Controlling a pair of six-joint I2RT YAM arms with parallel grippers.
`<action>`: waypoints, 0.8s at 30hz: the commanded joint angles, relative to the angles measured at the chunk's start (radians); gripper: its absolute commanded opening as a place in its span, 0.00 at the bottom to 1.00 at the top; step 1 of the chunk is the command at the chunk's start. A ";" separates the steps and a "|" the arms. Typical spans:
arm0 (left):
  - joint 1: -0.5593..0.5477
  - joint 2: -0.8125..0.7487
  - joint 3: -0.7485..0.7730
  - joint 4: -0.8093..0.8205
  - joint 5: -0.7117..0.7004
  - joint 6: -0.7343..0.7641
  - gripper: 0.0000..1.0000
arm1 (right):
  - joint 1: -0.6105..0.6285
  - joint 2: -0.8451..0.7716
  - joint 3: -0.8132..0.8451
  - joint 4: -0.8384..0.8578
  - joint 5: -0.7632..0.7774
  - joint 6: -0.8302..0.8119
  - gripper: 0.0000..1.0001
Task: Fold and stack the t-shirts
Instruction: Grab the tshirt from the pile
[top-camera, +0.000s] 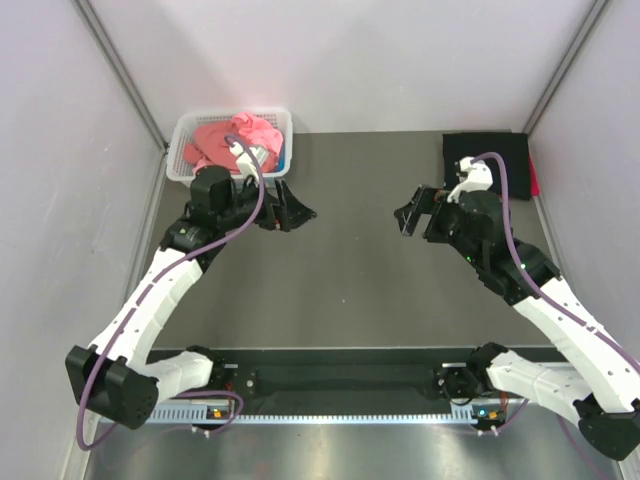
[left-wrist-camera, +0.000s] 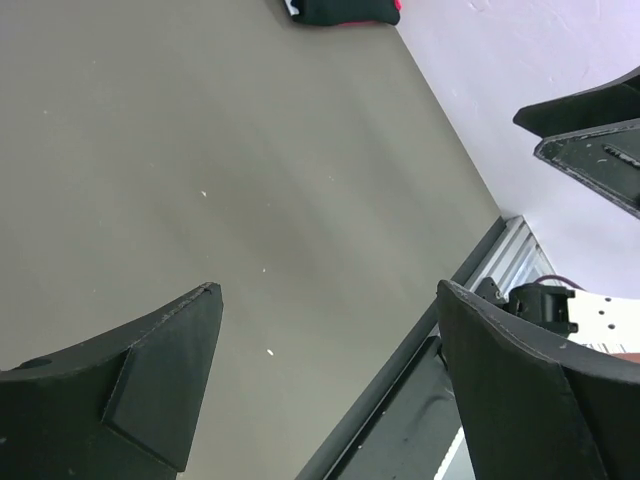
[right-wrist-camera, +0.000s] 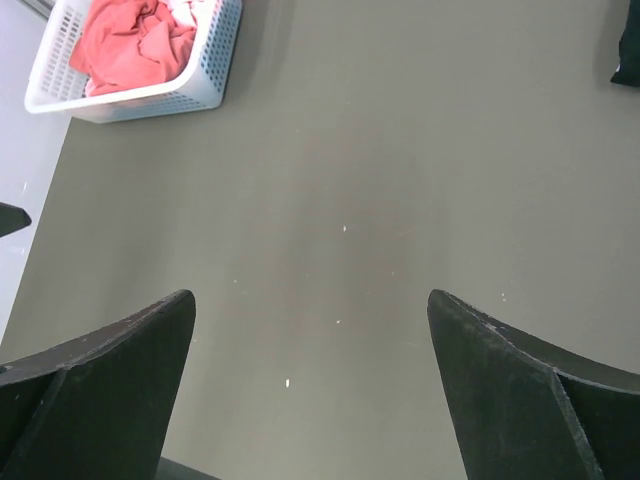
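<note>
The crumpled t-shirts (top-camera: 215, 140), salmon-red and pink, lie heaped in the white basket (top-camera: 180, 168) at the far left corner. They are just behind and to the left of the left gripper (top-camera: 290, 212), whose jaws stand wide apart and empty; that arm is much the nearer, and the heap shows no clear long axis. The right gripper (top-camera: 410, 216), also spread wide and empty, hovers near a folded black shirt (top-camera: 505, 150) at the far right, and no brand, label or writing can be read.

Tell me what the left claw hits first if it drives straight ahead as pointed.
Likely the table: only bare top shows between the open fingers of the left claw. The right claw and black t-shirt sit off that line. Depth unclear.
</note>
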 joint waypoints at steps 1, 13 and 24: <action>-0.001 -0.002 0.056 0.029 0.020 -0.009 0.92 | -0.013 -0.005 0.032 0.005 0.025 -0.015 1.00; 0.039 0.208 0.341 -0.170 -0.431 0.029 0.86 | -0.013 -0.028 -0.013 0.037 0.031 -0.033 1.00; 0.327 0.668 0.735 -0.173 -0.666 0.057 0.79 | -0.011 -0.064 -0.049 0.061 -0.017 -0.064 1.00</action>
